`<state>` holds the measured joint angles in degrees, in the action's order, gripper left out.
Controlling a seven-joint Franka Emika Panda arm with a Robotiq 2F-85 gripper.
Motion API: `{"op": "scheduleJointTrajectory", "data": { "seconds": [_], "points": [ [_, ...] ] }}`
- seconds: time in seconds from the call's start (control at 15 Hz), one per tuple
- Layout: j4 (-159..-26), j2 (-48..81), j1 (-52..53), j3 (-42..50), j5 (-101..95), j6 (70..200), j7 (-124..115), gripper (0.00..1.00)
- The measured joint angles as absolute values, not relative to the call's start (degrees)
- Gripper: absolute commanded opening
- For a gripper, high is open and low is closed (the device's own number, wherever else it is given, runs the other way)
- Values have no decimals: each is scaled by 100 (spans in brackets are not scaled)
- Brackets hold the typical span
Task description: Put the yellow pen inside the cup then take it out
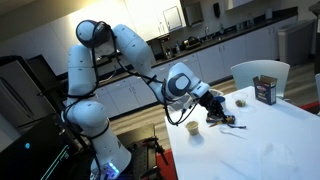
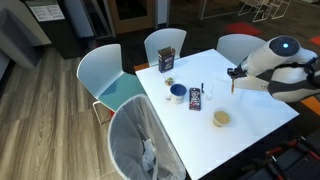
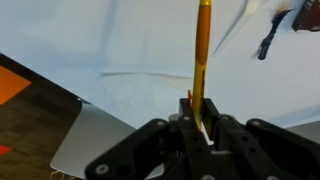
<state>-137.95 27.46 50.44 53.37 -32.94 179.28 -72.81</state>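
Between the claw's fingers: the yellow pen (image 3: pixel 202 60), pinched near one end, its shaft running straight up the wrist view and out past the top edge.
Claw (image 3: pixel 198 120): closed down to the pen's width, a finger pressing on either side; in an exterior view it hangs (image 2: pixel 234 74) over one side of the bench, with the pen pointing downward from it.
Pen's place: in the air over the white bench (image 3: pixel 120 50), outside the cup; whether its free end touches the surface cannot be told.
Cup (image 2: pixel 221 119): upright on the bench, well apart from the claw; in both exterior views it stands alone near an edge (image 1: pixel 193 127).
Dark pen (image 3: pixel 267 42): lying on the bench, off to the side of the held pen.
Middle of the bench: a candy bar (image 2: pixel 196 98) just beside a blue-and-white vessel (image 2: pixel 177 93).
Dark box (image 2: pixel 167 60): upright near a corner, farther off, also seen (image 1: pixel 265 90).
Chairs: pale seats around the bench, one at the corner (image 2: pixel 105 70).
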Motion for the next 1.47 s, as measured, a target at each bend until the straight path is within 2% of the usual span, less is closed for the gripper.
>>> {"op": "scheduleJointTrajectory", "data": {
  "seconds": [0.13,0.27,0.33,0.73,1.2,1.47],
  "points": [
    [-14045,2633,5858,5979,-3715,18131,-7440,16],
    [-14175,2537,6154,6141,-3747,18133,-7446,16],
    [-14191,2525,6160,6143,-3750,18133,-7446,4],
    [-14143,2553,6033,5920,-3723,18131,-7443,4],
    [-14007,3073,7238,6213,-3708,18008,-7473,4],
    [-14034,3725,7993,6258,-2376,17779,-6850,4]
  ]
}}
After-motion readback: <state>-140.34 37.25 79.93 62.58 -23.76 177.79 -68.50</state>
